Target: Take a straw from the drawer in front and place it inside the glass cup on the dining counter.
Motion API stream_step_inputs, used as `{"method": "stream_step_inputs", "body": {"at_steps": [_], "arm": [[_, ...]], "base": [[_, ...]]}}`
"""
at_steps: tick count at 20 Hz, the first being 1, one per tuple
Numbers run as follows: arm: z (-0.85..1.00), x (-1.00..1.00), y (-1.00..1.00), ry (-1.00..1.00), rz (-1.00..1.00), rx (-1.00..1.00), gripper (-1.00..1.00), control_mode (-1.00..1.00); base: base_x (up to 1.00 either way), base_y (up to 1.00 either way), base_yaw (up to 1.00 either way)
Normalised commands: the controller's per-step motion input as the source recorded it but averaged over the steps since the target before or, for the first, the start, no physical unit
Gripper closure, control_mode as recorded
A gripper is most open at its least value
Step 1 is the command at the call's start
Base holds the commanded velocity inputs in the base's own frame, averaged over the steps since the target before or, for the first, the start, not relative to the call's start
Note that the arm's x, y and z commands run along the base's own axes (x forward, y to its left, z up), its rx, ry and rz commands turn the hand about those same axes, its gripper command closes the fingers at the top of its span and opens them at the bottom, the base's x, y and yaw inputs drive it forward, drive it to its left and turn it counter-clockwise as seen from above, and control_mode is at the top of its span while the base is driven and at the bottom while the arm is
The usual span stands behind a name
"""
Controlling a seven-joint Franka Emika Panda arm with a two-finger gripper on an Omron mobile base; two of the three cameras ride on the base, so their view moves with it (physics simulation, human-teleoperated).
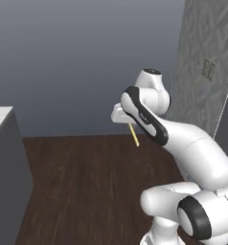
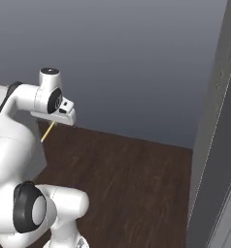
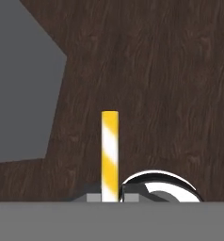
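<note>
Dark wood floor (image 1: 87,186) spans your views beneath a grey wall (image 2: 137,58). Your gripper (image 3: 111,196), raised high above the floor, is clamped on the striped yellow straw (image 3: 109,153), which hangs tilted below it (image 1: 134,135).

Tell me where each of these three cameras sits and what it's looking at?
Left base view: behind the arm's left, facing the dark wood floor; the arm rises lower right, hand gripping the straw.
Right base view: behind its right; same floor, straw and hand; arm lower left.
Hand view: on the hand, looking down along the straw at the floor.
</note>
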Motion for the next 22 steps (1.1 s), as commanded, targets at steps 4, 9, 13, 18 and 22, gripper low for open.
{"method": "stream_step_inputs", "body": {"at_steps": [4,9,13,18,22], "arm": [[0.0,0.0,0.0,0.0,0.0,0.0,1.0,1.0],[0.0,0.0,0.0,0.0,0.0,0.0,1.0,1.0],[0.0,0.0,0.0,0.0,0.0,0.0,1.0,1.0],[0.0,0.0,0.0,0.0,0.0,0.0,1.0,1.0],[0.0,0.0,0.0,0.0,0.0,0.0,1.0,1.0]], "base": [[1.0,0.39,0.09],[1.0,0.32,0.12],[1.0,0.12,0.17],[1.0,0.01,0.29],[1.0,0.0,0.49]]}}
